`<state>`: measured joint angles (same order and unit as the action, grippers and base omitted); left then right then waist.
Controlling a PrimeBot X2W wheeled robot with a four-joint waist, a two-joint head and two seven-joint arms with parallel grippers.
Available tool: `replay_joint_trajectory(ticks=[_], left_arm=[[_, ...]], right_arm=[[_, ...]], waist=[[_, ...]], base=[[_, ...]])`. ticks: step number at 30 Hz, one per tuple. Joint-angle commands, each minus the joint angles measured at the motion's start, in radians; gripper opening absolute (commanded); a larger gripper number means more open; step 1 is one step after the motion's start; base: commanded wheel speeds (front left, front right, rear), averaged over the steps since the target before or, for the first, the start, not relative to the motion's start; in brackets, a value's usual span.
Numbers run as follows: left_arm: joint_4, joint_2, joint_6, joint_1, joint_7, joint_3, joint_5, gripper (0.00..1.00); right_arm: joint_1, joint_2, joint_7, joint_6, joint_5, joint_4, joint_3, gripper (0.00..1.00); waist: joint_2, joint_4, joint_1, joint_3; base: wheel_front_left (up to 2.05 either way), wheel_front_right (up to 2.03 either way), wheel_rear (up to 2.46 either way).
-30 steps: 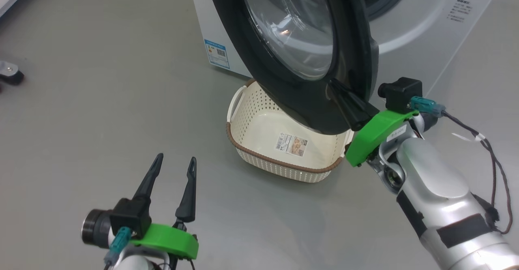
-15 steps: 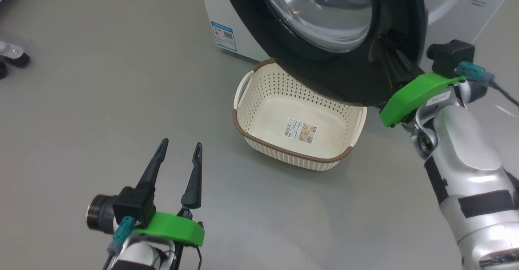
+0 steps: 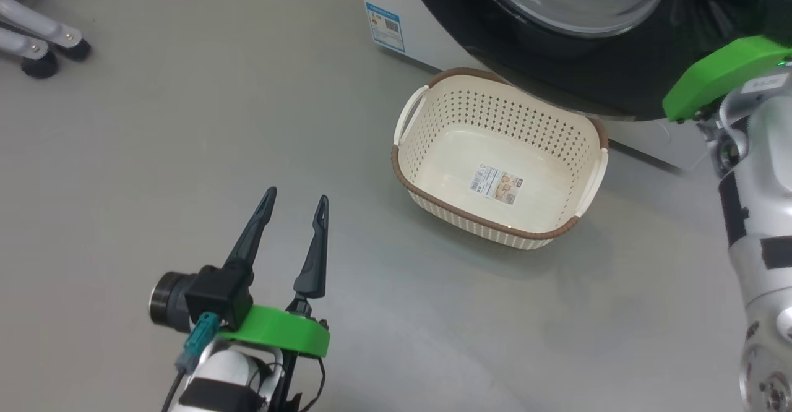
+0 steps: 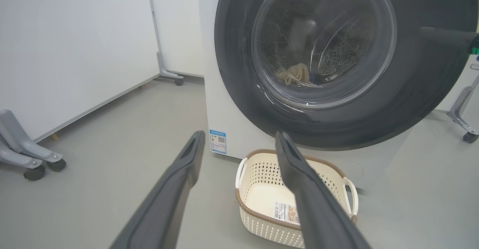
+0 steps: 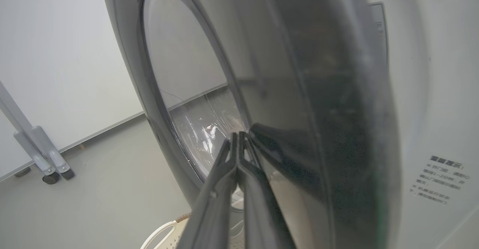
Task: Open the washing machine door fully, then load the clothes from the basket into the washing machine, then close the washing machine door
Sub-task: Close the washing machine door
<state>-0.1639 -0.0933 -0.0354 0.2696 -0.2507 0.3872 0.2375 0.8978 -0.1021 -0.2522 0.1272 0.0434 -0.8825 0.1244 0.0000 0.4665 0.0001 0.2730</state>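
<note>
Washing machine door [image 4: 411, 103] has swung from half-open to nearly flat against the washing machine [image 4: 224, 122]. The head camera has shifted too, so discount that. Right gripper [image 5: 237, 135] has its fingers pressed together, holds nothing, and its tips are against the door's black rim beside the glass. Basket [image 3: 470, 115] is empty. Clothes [image 4: 295, 73] show in the drum through the glass. My read: loading is done, closing is in hand, and the latch is probably not home yet. The door's lower rim overhangs the basket's back edge without touching. Left gripper [image 3: 296, 198] is spread wide and empty over bare floor [image 3: 185, 121], well apart from the basket, with plenty of room that side.
</note>
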Motion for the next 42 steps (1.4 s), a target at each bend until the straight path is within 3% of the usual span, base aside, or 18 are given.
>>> replay_joint_trajectory(ticks=[1, 21, 26, 33, 42], left_arm=[[0.028, -0.007, -0.002, 0.037, -0.011, -0.042, -0.013, 1.0], [0.005, 0.039, -0.049, 0.057, -0.011, -0.03, -0.042, 1.0], [0.006, 0.041, -0.051, 0.044, -0.011, -0.038, -0.053, 1.0], [0.002, 0.042, -0.053, 0.038, -0.011, -0.04, -0.056, 1.0], [-0.029, 0.043, -0.058, 0.036, -0.011, -0.059, -0.045, 1.0]], right_arm=[[0.063, -0.013, -0.009, 0.003, 0.015, 0.024, 0.007, 0.0], [0.234, -0.134, -0.009, 0.003, 0.196, -0.063, 0.315, 0.0], [0.242, -0.1, -0.009, 0.003, 0.235, -0.073, 0.358, 0.0], [0.207, -0.056, -0.01, 0.003, 0.227, -0.069, 0.329, 0.0], [0.048, 0.029, -0.01, 0.003, 0.086, 0.058, 0.228, 0.0]], waist=[[0.0, 0.015, -0.0001, 0.015], [0.0, 0.105, -0.0001, 0.043], [0.0, 0.103, -0.0001, 0.025], [0.0, 0.099, -0.0001, 0.014], [0.0, 0.06, -0.0001, -0.028]], base=[[0.0, 0.0, 0.0], [0.0, 0.0, 0.0], [0.0, 0.0, 0.0], [0.0, 0.0, 0.0], [0.0, 0.0, 0.0]])
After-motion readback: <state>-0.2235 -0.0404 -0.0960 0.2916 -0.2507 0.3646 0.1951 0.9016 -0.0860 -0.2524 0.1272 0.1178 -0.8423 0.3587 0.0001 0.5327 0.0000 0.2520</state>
